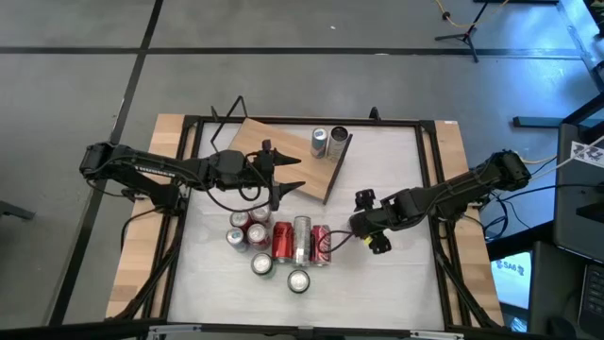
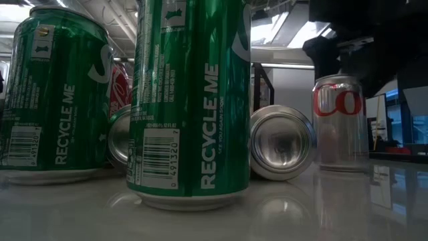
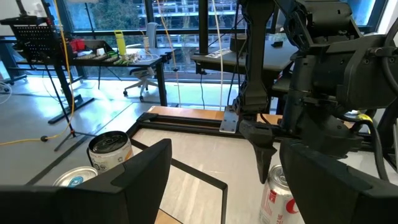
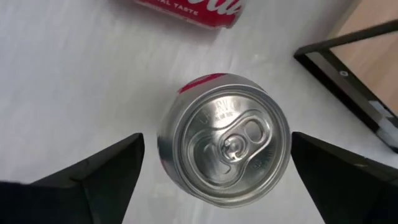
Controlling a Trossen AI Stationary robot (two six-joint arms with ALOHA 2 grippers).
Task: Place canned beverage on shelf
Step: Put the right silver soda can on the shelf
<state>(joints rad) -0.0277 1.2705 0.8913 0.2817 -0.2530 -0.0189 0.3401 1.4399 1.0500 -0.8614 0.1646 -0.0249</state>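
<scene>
R gripper [image 4: 214, 168] is held above an upright silver can [image 4: 225, 149] on the table, fingers spread wide on either side, no contact seen; can is centred between them in the R wrist view. In the high view this can [image 1: 322, 246] sits at the right edge of the can cluster [image 1: 278, 246], just beside a lying red can [image 4: 186, 12]. Shelf [image 1: 283, 156] lies at the table's far side, tilted, w/ two cans [image 1: 328, 141] already on its corner. L gripper [image 1: 288, 175] is parked over the shelf's near edge, fingers apart, nothing held.

Step judged: pre-grasp on next can. Next move calls for R gripper to be lowered, fingers closed on can body, then lift and carry to a bare shelf spot. Risk: neighbouring can may be knocked.
</scene>
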